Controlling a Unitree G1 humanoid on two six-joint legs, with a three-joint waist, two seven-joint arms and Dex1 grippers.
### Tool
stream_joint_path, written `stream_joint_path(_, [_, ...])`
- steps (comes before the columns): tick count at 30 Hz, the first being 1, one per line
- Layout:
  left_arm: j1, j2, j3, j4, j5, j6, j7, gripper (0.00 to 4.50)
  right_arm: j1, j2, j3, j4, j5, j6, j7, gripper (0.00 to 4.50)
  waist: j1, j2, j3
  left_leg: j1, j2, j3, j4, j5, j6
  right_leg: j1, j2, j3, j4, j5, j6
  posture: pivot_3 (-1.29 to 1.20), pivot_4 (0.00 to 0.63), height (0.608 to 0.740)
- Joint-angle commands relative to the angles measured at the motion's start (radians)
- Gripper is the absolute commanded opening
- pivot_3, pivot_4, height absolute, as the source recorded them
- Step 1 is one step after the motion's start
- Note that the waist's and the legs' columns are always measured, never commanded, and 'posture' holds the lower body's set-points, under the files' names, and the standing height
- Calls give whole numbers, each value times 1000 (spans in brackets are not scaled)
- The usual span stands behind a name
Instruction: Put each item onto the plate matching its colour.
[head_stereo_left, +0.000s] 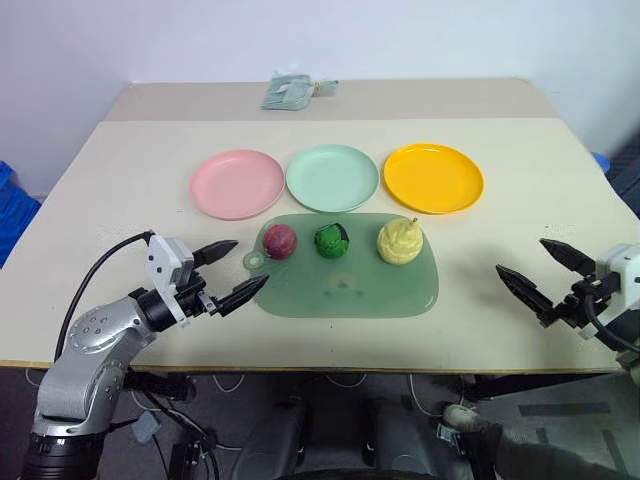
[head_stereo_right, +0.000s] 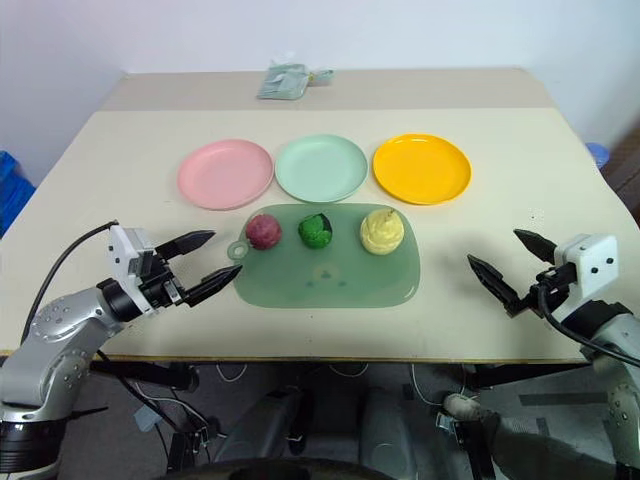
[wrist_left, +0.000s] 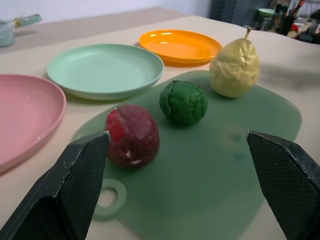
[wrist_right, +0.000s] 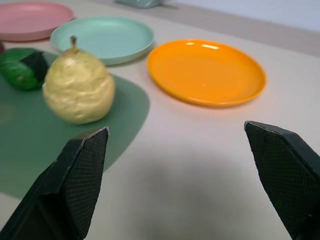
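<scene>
Three toy foods lie in a row on the green mat (head_stereo_left: 345, 285): a dark red fruit (head_stereo_left: 280, 241), a dark green lumpy ball (head_stereo_left: 332, 241) and a pale yellow pear (head_stereo_left: 399, 241). Behind the mat stand the pink plate (head_stereo_left: 236, 183), the mint green plate (head_stereo_left: 332, 177) and the orange-yellow plate (head_stereo_left: 433, 177), all bare. My left gripper (head_stereo_left: 232, 270) hovers open just left of the mat, pointing at the red fruit (wrist_left: 132, 135). Over the table's right side my right gripper (head_stereo_left: 538, 268) is open, well apart from the pear (wrist_right: 78, 89).
A folded pale green cloth (head_stereo_left: 290, 92) lies at the table's far edge. The table's front edge (head_stereo_left: 330, 368) runs just below both grippers. A blue object (head_stereo_left: 12, 205) sits off the table's left side.
</scene>
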Motion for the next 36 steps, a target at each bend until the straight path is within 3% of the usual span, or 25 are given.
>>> stream_joint_path(1, [4, 23, 19, -43, -15, -7, -20, 4500, 1, -22, -27, -44, 8, -5, 11, 4448, -1, 0, 0, 0, 0, 0, 0, 0, 0, 0, 0, 0, -1, 0, 0, 0, 150, 740])
stream_joint_path(22, [-76, 3, -6, -15, -5, 45, 67, 4500, -113, -2, 70, -91, 40, 32, -10, 4448, -1, 0, 0, 0, 0, 0, 0, 0, 0, 0, 0, 0, -1, 0, 0, 0, 150, 740])
stream_joint_path(30, [-208, -2, -60, 36, 3, 258, 182, 4500, -180, -25, 128, -131, 143, 44, 100, 4448, 0, -1, 0, -1, 0, 0, 0, 0, 1, 0, 0, 0, -1, 2, 3, 0, 150, 740])
stream_joint_path(36, [-292, -36, -118, 89, 33, 334, 238, 4500, -204, -66, 179, -124, 126, 4, 220, 4448, 0, -1, 1, -1, 0, 0, 0, 0, 1, 0, 0, 0, -1, 2, 3, 0, 150, 740])
